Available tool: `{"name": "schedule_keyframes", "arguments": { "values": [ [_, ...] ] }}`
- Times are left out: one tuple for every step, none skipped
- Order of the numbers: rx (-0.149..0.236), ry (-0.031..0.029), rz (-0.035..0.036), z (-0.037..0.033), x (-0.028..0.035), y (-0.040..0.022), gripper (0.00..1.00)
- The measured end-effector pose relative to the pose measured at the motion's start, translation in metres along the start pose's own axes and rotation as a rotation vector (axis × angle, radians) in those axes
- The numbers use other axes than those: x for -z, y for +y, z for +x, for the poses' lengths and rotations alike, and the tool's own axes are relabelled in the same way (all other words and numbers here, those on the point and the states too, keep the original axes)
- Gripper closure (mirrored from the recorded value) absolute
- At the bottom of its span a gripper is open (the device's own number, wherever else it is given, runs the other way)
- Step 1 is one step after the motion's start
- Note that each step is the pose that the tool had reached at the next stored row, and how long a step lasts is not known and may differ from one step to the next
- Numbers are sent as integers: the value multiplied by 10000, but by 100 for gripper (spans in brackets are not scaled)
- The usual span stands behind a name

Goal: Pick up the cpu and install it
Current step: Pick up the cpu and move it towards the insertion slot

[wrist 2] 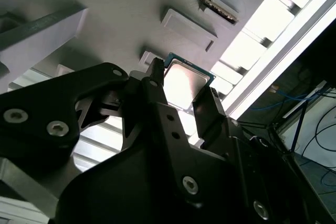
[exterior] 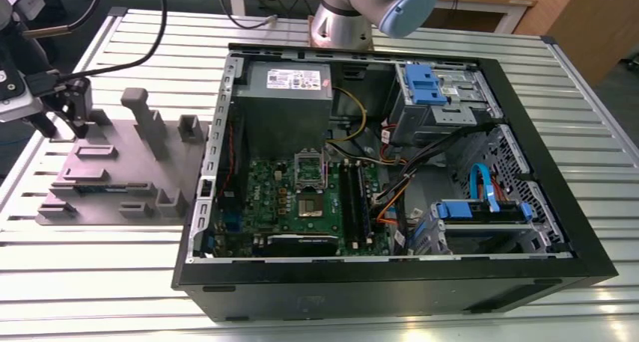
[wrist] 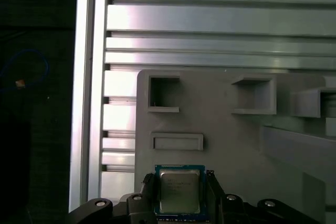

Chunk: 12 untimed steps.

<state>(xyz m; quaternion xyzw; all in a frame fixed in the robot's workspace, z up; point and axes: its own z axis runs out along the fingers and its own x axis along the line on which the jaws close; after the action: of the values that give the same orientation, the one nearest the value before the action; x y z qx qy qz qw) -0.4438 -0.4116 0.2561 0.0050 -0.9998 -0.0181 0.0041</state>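
The cpu (wrist: 179, 191), a flat square chip with a shiny metal top and a thin edge, sits between the two black fingers of my gripper (wrist: 179, 182). The second wrist view shows the cpu (wrist 2: 185, 81) with one finger against each of two opposite edges, so my gripper (wrist 2: 184, 86) is shut on it. The chip hangs close over the grey fixture plate (wrist: 226, 145), near one corner. In the exterior view my gripper (exterior: 62, 121) is at the far left, over that grey fixture (exterior: 110, 177). The motherboard's processor socket (exterior: 311, 204) lies inside the open computer case (exterior: 399, 282).
Upright grey blocks (exterior: 150, 125) rise from the fixture to the exterior view's right of my gripper. A memory stick (exterior: 100, 188) lies in a fixture slot. The case holds a power supply (exterior: 284, 84), cables and blue drive brackets (exterior: 479, 211). Everything rests on a slatted metal table (exterior: 100, 282).
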Motion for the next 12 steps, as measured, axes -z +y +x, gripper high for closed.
{"name": "schedule_keyframes", "arguments": {
  "values": [
    [0,0,-1,0,9,0,53],
    [0,0,-1,0,19,1,53],
    [0,1,-1,0,28,1,53],
    [0,0,0,0,38,2,53],
    [0,1,0,0,50,2,53],
    [0,0,0,0,61,2,53],
    [-1,0,0,1,71,3,53],
    [0,0,0,1,82,3,53],
    [0,1,0,1,92,4,53],
    [0,0,-1,1,100,4,53],
    [0,0,0,1,108,4,53],
    [0,0,0,1,117,4,53]
  ]
}}
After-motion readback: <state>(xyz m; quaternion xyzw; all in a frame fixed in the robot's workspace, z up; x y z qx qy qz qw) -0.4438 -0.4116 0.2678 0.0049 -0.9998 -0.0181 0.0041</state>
